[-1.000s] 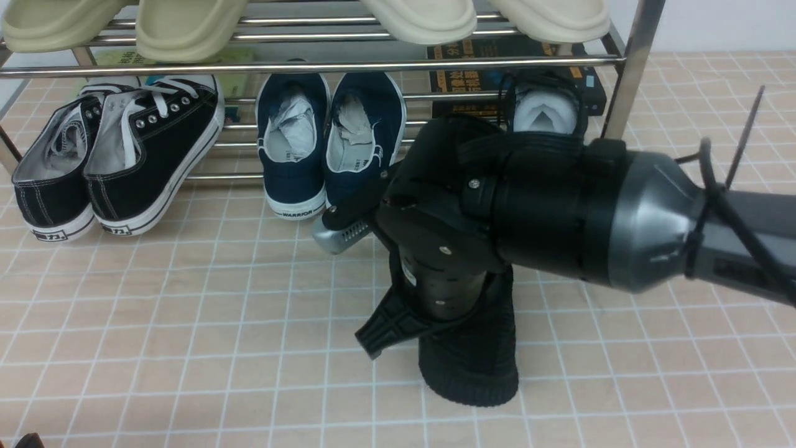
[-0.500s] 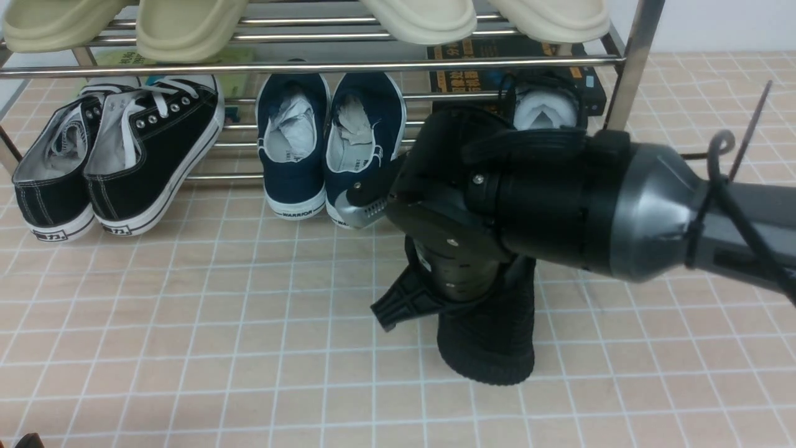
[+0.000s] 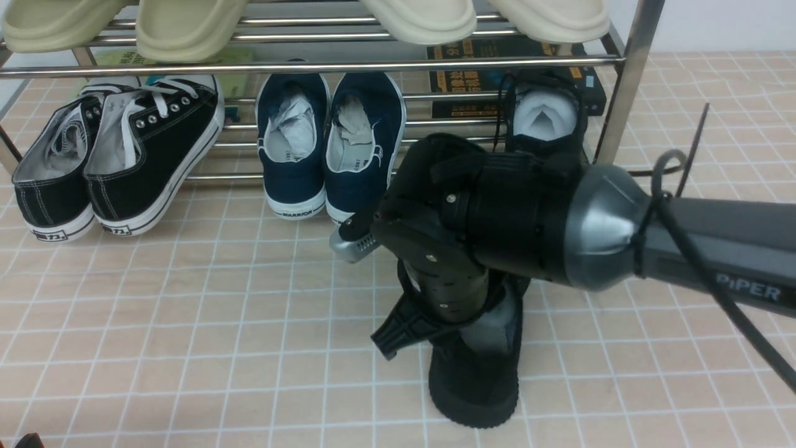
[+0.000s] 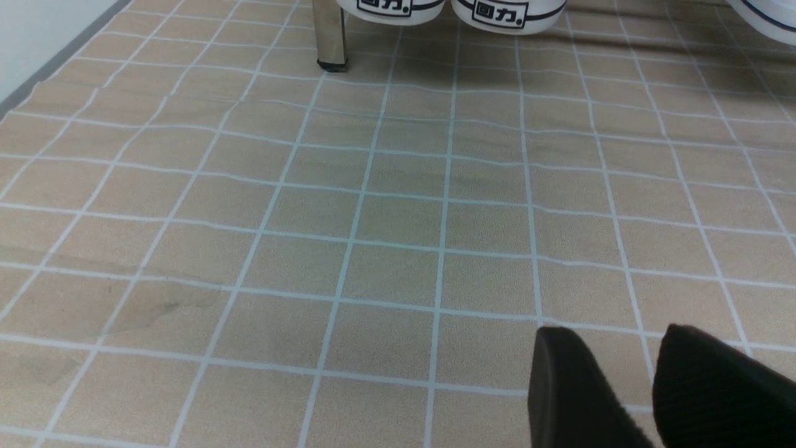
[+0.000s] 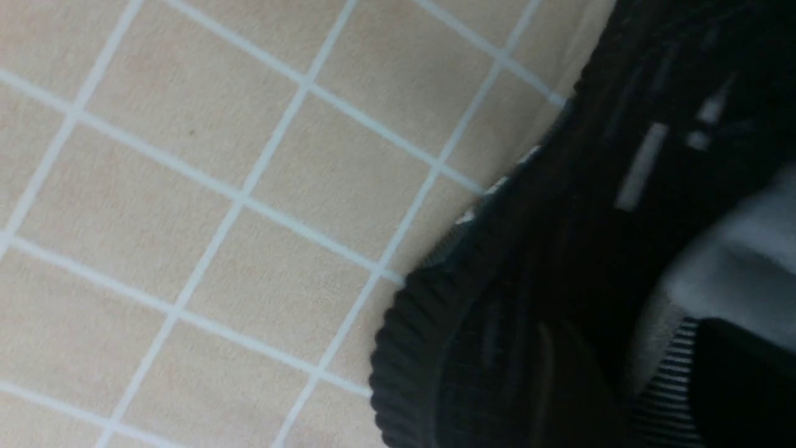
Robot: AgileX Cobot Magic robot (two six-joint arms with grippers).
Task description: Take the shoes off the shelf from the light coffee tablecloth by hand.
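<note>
One all-black knit sneaker (image 3: pixel 476 386) stands off the shelf on the light coffee tablecloth (image 3: pixel 186 323), heel toward me. My right gripper (image 3: pixel 435 330) points down and is opening at its heel collar, with one finger outside and one inside. In the right wrist view the gripper (image 5: pixel 653 386) is letting go of the collar of the sneaker (image 5: pixel 497 311), beside its ribbed sole. The other black sneaker (image 3: pixel 544 115), stuffed with white paper, rests on the lower tier of the chrome shelf (image 3: pixel 311 65). My left gripper (image 4: pixel 615 348) is open and empty, low over the cloth (image 4: pixel 373 218).
A black canvas white-laced pair (image 3: pixel 112 162) and a navy WARRIOR pair (image 3: pixel 329 149) lean on the lower tier. Beige slippers (image 3: pixel 186 25) sit on the upper tier. A dark box (image 3: pixel 472 68) lies behind. A shelf leg (image 4: pixel 329 37) stands well beyond the left gripper.
My right gripper, now letting go of the sneaker, first shifted right and toward the shelf, then came back left and nearer. The sneaker's heel now sits lower in the front view.
</note>
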